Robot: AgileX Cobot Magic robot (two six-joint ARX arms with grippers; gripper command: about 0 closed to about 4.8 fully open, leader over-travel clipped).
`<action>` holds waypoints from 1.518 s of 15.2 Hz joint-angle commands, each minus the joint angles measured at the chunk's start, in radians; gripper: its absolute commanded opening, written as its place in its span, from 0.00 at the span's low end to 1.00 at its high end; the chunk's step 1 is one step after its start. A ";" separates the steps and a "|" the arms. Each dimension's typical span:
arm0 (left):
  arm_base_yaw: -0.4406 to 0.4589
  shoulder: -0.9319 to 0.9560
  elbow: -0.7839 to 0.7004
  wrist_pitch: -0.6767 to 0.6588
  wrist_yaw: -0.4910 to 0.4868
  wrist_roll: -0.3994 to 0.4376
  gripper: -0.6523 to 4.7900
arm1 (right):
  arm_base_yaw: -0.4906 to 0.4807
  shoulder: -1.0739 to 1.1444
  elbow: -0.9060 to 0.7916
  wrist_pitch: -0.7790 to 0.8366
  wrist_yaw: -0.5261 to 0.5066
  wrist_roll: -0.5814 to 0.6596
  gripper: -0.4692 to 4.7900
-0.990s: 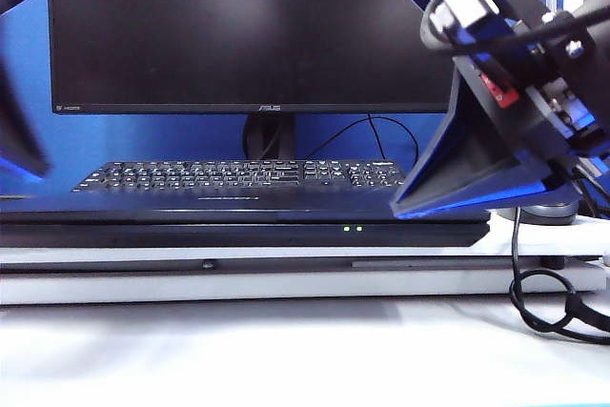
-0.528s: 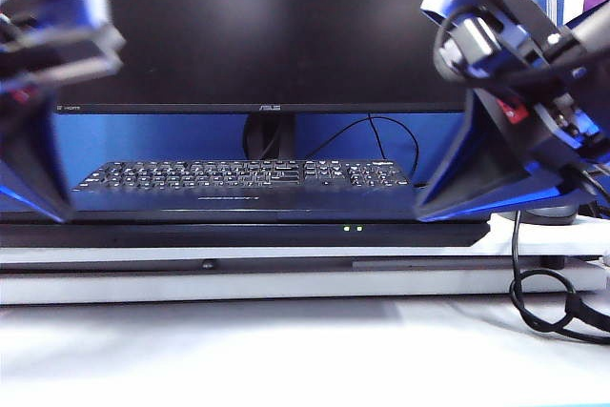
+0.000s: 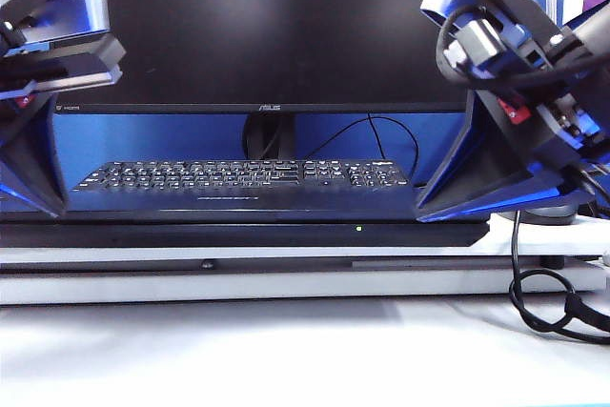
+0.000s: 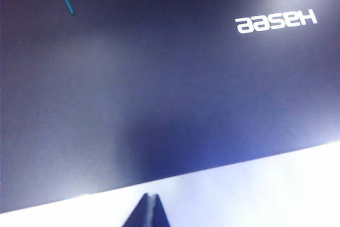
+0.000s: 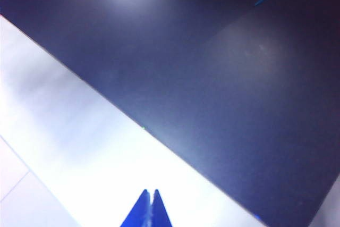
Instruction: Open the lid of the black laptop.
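Note:
The black laptop lies closed on a white stand, one green light glowing on its front edge. Its lid lies flat; the lid fills the left wrist view with a pale "Hasee" logo, and the lid fills the right wrist view too. My left gripper hangs at the laptop's left end, shut and empty. My left gripper has its tips over the white surface just off the lid's edge. My right gripper hangs near the right end, shut and empty. My right gripper also sits over white.
A large ASUS monitor stands behind, with a separate black keyboard in front of it. The white stand lifts the laptop off the table. A looped black cable hangs at the right.
My left gripper has come down into view at the laptop's left end. My right gripper has shifted a little to the right. One of two green lights has gone out.

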 commanded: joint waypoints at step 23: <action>0.005 0.092 -0.005 0.064 -0.056 0.056 0.11 | -0.051 0.066 0.005 0.095 0.023 -0.034 0.09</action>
